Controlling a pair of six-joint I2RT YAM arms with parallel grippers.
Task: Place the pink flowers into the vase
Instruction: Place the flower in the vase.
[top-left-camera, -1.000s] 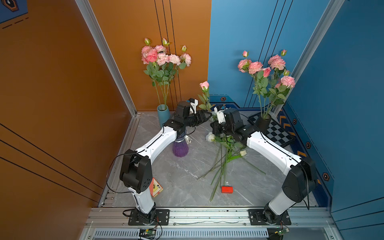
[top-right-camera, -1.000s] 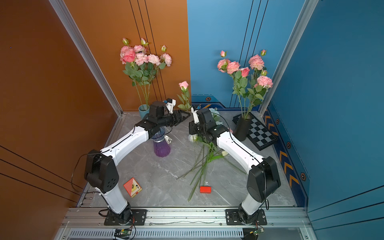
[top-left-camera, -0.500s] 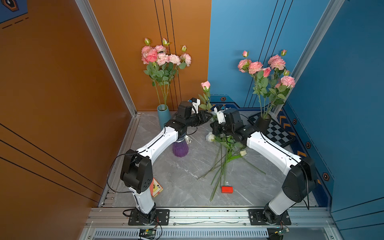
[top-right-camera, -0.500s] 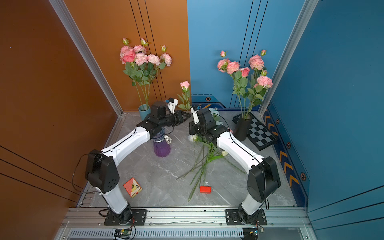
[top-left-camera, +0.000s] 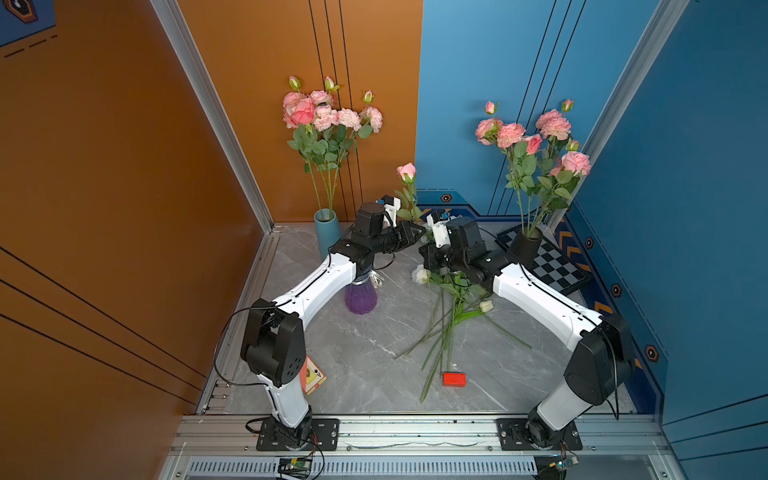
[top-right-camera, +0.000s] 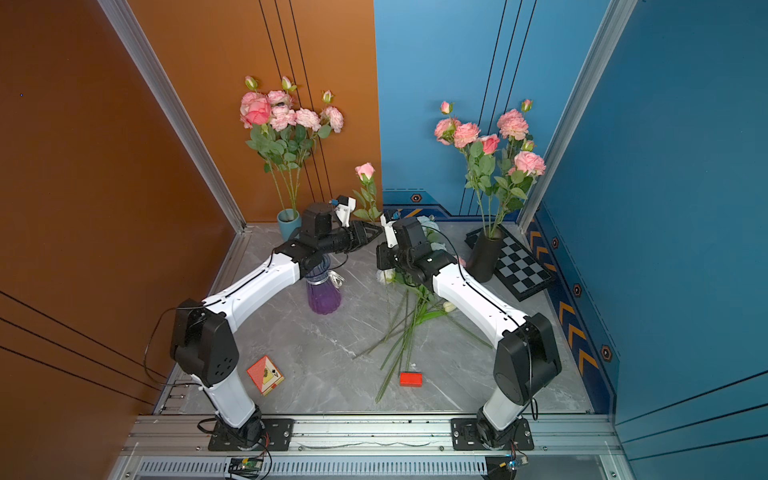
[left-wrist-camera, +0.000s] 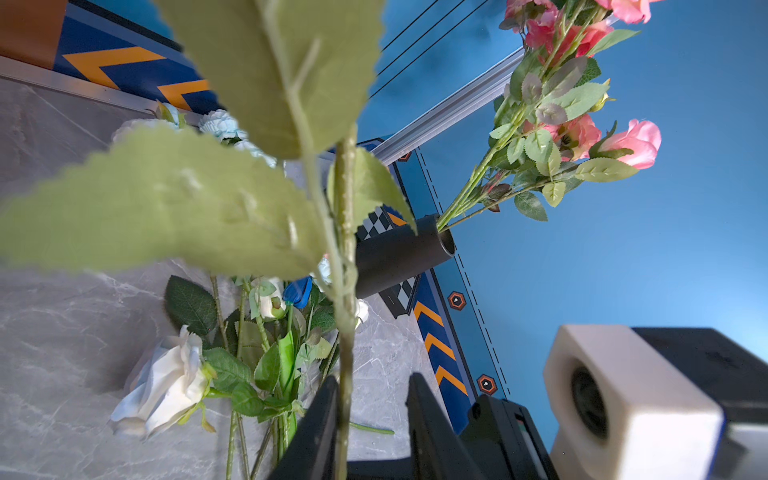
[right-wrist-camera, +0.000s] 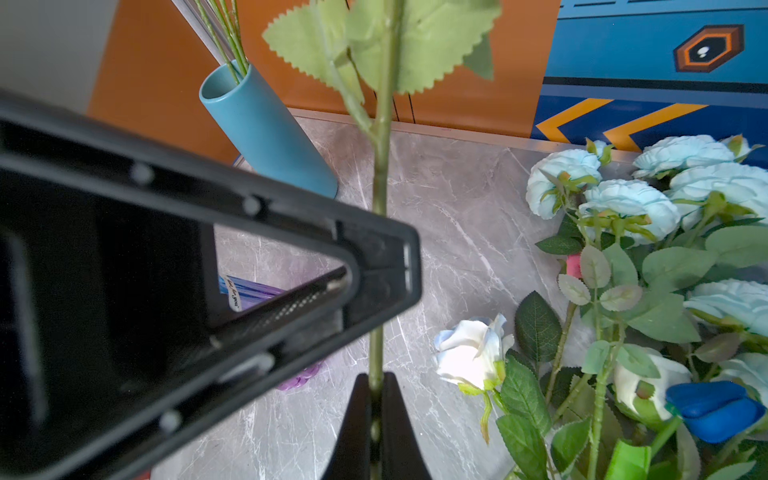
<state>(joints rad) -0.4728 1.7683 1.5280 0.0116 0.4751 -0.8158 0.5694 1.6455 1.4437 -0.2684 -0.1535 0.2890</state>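
Observation:
One pink flower stands upright at the back centre, between both arms. My right gripper is shut on the lower part of its green stem. My left gripper reaches in from the side, higher on the stem. Its jaws stand apart, the stem against one finger and a gap to the other. A purple glass vase stands under my left forearm, its mouth hidden. More pink flowers fill a teal vase and a black vase.
White and pale blue flowers lie in a heap under my right arm, stems fanning toward the front. A red block and a card box lie near the front rail. A checkerboard sits beside the black vase.
My left gripper has reached a little further toward the held stem and its jaws have narrowed around it. The right gripper has kept its hold in place.

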